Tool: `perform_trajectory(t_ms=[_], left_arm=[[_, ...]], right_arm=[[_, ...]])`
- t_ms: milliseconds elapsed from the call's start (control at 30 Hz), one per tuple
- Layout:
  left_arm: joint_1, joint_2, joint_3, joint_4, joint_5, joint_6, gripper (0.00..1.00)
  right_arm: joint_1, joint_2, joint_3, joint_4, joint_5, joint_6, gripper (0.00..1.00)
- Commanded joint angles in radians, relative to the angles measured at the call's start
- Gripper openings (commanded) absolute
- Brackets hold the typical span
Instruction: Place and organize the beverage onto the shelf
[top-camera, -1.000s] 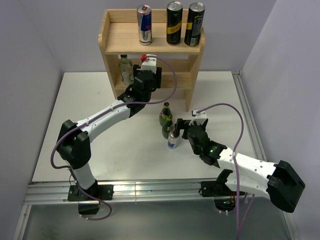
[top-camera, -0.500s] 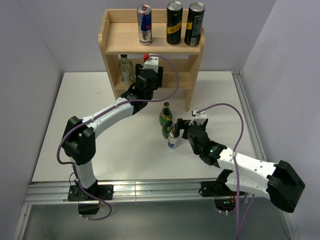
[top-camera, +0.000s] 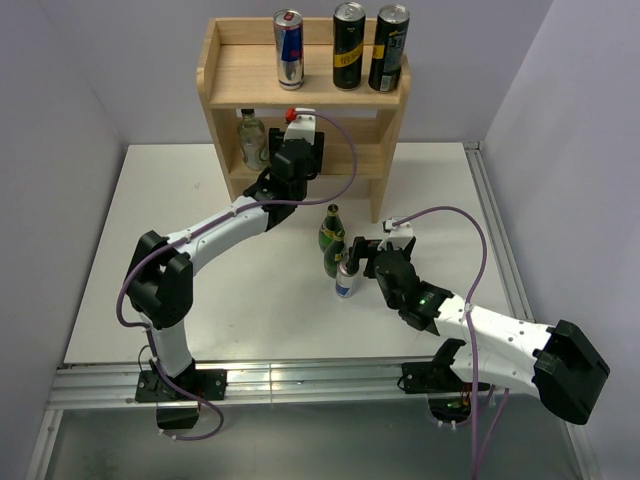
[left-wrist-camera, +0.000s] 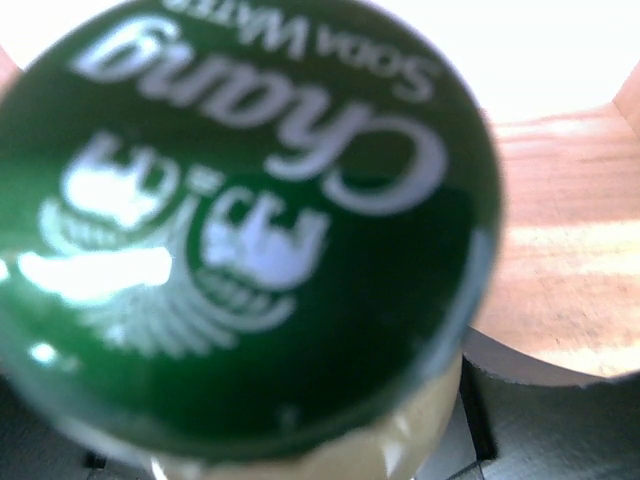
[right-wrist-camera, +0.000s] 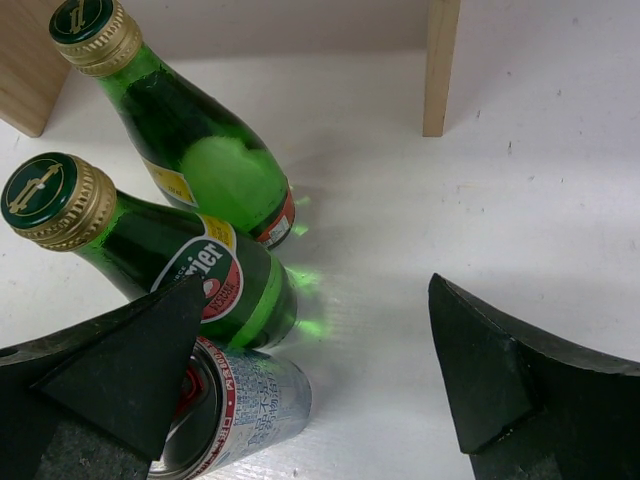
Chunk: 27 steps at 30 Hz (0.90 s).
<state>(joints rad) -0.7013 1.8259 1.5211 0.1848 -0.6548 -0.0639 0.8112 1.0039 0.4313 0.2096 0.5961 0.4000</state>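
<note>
The light-wood shelf (top-camera: 240, 75) stands at the back with a Red Bull can (top-camera: 288, 48) and two black-and-yellow cans (top-camera: 349, 45) (top-camera: 389, 47) on the upper board. A clear bottle (top-camera: 251, 137) stands on the lower tier. My left gripper (top-camera: 297, 152) is at the lower tier, shut on a Chang soda water bottle whose green cap (left-wrist-camera: 240, 220) fills the left wrist view. My right gripper (right-wrist-camera: 318, 290) is open above the table. Its left finger (right-wrist-camera: 130, 360) is over a silver can (right-wrist-camera: 245, 405) beside two green Perrier bottles (right-wrist-camera: 195, 275) (right-wrist-camera: 200, 160).
The shelf's front right leg (right-wrist-camera: 440, 60) stands just behind the bottles. The white table board (top-camera: 180, 220) ends at a metal rail (top-camera: 500, 240) on the right. Purple-grey walls close in on the left, back and right.
My left gripper has moved a little forward into the lower tier with the bottle. The right arm and the drinks on the table have not moved.
</note>
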Motion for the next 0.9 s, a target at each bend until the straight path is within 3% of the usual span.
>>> perform_trajectory(t_ms=[0, 400, 467, 500, 533, 600, 633, 733, 867], left_arm=[[0.051, -0.045, 0.014, 0.249, -0.077, -0.005, 0.0], [0.072, -0.034, -0.007, 0.266, -0.104, -0.031, 0.01], [0.075, -0.03, -0.006, 0.262, -0.115, -0.04, 0.06], [0.079, -0.031, -0.007, 0.259, -0.114, -0.045, 0.1], [0.079, -0.03, -0.01, 0.262, -0.112, -0.045, 0.24], [0.08, -0.036, -0.024, 0.271, -0.109, -0.047, 0.39], [0.08, -0.037, -0.027, 0.272, -0.109, -0.047, 0.55], [0.08, -0.042, -0.032, 0.271, -0.109, -0.05, 0.74], [0.082, -0.043, -0.035, 0.268, -0.1, -0.053, 0.84]], right_arm=[[-0.004, 0.009, 0.012, -0.001, -0.009, -0.003, 1.0], [-0.004, 0.021, 0.015, -0.001, -0.009, -0.001, 1.0], [-0.004, 0.022, 0.017, -0.001, -0.009, -0.001, 1.0], [-0.004, 0.022, 0.017, -0.001, -0.009, -0.001, 1.0], [-0.004, 0.021, 0.015, -0.001, -0.009, -0.001, 1.0], [-0.004, 0.021, 0.015, -0.001, -0.009, -0.001, 1.0], [-0.004, 0.021, 0.015, -0.001, -0.009, -0.001, 1.0], [-0.004, 0.021, 0.015, -0.001, -0.009, 0.0, 1.0], [-0.004, 0.021, 0.015, -0.003, -0.009, 0.0, 1.0]])
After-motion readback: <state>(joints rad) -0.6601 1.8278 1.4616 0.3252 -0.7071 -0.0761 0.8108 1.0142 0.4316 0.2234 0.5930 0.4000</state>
